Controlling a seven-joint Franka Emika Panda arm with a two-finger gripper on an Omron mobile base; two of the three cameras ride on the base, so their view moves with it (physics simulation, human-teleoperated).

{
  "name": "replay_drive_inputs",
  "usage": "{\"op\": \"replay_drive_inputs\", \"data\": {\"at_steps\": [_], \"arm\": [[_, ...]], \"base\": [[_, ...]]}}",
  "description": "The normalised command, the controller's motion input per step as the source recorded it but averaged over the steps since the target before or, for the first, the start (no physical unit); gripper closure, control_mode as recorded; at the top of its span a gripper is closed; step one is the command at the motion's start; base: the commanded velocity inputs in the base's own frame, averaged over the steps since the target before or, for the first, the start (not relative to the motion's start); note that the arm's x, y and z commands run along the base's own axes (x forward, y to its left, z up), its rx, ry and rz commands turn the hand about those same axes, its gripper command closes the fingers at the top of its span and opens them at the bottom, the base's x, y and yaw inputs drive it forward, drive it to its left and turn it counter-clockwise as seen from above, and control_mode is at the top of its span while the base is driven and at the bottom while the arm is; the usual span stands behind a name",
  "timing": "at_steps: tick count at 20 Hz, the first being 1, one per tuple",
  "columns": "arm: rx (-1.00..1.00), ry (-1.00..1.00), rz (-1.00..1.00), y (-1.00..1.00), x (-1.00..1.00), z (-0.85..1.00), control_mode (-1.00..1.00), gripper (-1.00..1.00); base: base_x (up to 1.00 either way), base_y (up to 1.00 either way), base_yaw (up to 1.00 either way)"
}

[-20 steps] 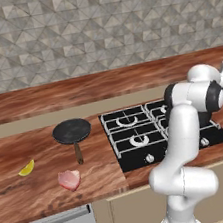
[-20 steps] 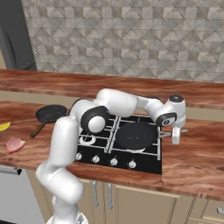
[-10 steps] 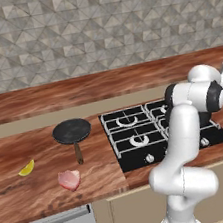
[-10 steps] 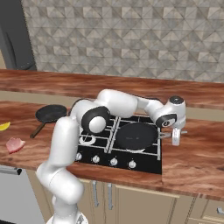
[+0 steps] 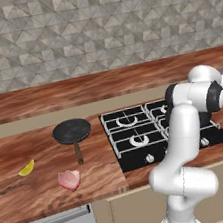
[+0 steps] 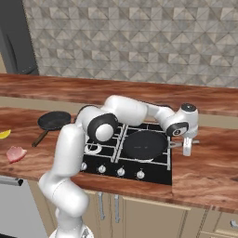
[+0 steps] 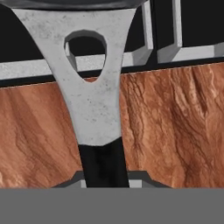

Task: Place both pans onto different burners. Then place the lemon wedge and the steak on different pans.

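The white arm reaches far right, wrist bent down, jaws closed on a pan handle.

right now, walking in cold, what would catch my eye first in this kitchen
The white arm stretches across the black cooktop, its gripper shut on the handle of a black pan that sits on a right-hand burner. On the wooden counter left of the cooktop sits a second pan with a brown handle. In front of that pan lie a yellow lemon wedge and a pink steak.
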Motion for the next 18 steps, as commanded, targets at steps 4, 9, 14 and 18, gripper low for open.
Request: {"op": "replay_drive_inputs", "data": {"at_steps": [4, 9, 14, 18], "arm": [[0.0, 0.0, 0.0, 0.0, 0.0, -0.2, -1.0, 1.0], [0.0, 0.0, 0.0, 0.02, 0.0, -0.2, -1.0, -1.0], [0.0, 0.0, 0.0, 0.0, 0.0, -0.01, -1.0, -1.0], [0.0, 0.0, 0.0, 0.0, 0.0, 0.0, -1.0, -1.0]], "base": [[0.0, 0.0, 0.0], [0.0, 0.0, 0.0], [0.0, 0.0, 0.0], [0.0, 0.0, 0.0]]}}
